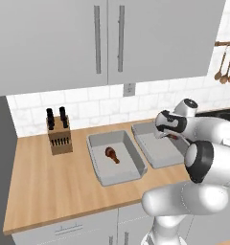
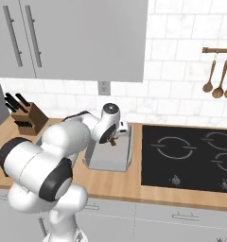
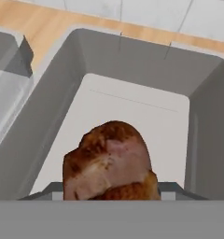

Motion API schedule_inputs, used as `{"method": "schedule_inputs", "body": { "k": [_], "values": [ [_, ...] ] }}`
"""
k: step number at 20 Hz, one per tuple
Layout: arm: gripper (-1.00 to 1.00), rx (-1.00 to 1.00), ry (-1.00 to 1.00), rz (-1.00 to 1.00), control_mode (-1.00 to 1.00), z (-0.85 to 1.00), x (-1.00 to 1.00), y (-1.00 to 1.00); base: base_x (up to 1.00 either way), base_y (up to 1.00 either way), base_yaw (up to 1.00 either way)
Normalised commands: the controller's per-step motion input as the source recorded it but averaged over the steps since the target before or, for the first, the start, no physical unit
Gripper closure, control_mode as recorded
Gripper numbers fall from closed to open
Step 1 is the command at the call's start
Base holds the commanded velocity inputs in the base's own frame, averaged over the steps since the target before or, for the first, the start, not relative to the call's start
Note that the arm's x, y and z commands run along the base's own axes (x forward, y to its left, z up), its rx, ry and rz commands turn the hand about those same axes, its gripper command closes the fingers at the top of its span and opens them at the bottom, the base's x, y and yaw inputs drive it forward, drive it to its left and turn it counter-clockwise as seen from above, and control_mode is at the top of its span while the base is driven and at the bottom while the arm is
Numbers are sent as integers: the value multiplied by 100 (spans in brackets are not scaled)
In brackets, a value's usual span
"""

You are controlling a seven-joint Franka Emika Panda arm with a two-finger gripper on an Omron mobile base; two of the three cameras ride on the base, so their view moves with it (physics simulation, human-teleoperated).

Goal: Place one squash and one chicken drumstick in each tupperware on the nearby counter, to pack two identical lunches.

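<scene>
Claw point(image 1: 168, 136) hangs over the right-hand tupperware point(image 1: 160, 152), closed on a chicken drumstick point(image 3: 109, 163). In the hand view the meat sits right at the fingertips, its fat browned end toward the camera and blocking the tips themselves. So the grip is judged from the meat carried there and from the jaws being stopped at its width, not from seeing pads on it. From the right base view a small reddish-brown bit shows just under the hand point(image 2: 113, 141), above the tray.

Key relation: the tray floor lies straight below the held piece, along the claw's own line of sight. Hand view shows the pale floor and sloped grey walls all round the drumstick, far wall ahead, side walls either side. The piece looks roughly centred between the walls. Release here should land it inside, as a judgement; height above the floor cannot be read.

The other tupperware point(image 1: 100, 162) sits just left of this one on the wooden table point(image 1: 50, 186), the two rims close together. It already carries a second drumstick point(image 1: 112, 154) lying on its floor, long axis slanting toward the near right corner.

Knife block point(image 1: 59, 136) stands well left of both trays. Black stovetop point(image 2: 191, 160) just right of the working tray.
</scene>
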Motion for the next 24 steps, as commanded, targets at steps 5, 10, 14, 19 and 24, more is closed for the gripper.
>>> {"method": "schedule_inputs", "body": {
  "k": [5,10,14,19,24],
  "values": [
    [100,-2,-6,0,-100,-57,8,5,0,0,0],
    [-100,0,0,0,-100,-26,32,11,0,0,0],
    [-100,0,0,0,-100,0,27,1,0,0,0],
    [-100,0,0,0,-100,22,0,0,0,0,0],
    [-100,0,0,0,-100,82,-15,0,0,0,0]
  ]
}}
